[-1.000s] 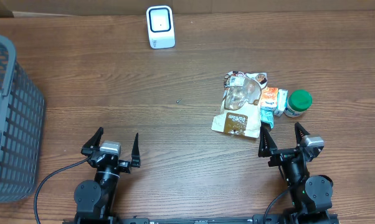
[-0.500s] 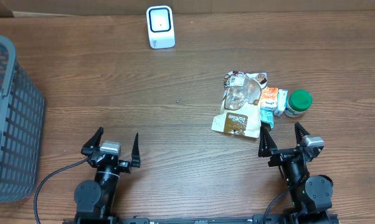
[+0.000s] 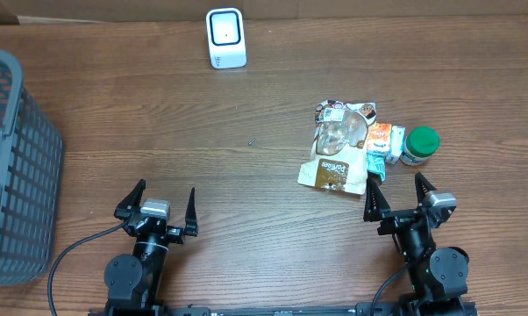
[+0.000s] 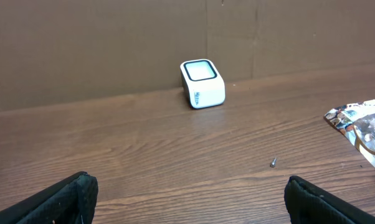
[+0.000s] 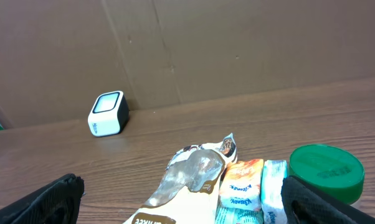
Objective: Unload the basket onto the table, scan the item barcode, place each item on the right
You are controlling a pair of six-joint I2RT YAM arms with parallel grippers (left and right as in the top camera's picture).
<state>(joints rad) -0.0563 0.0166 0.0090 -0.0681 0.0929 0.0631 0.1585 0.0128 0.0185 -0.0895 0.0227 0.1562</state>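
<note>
A white barcode scanner (image 3: 226,38) with a pale, dark-rimmed window stands at the table's far edge; it also shows in the left wrist view (image 4: 203,83) and the right wrist view (image 5: 108,113). A brown and white snack pouch (image 3: 338,149) lies right of centre, with an orange and blue tissue pack (image 3: 380,145) and a green-lidded jar (image 3: 419,146) beside it. My right gripper (image 3: 398,197) is open just short of these items, nothing between its fingers. My left gripper (image 3: 163,203) is open over bare wood at the near left.
A grey mesh basket (image 3: 14,167) takes up the left edge. A small screw (image 3: 251,142) lies on the wood between scanner and pouch. A brown cardboard wall (image 4: 175,37) runs behind the table.
</note>
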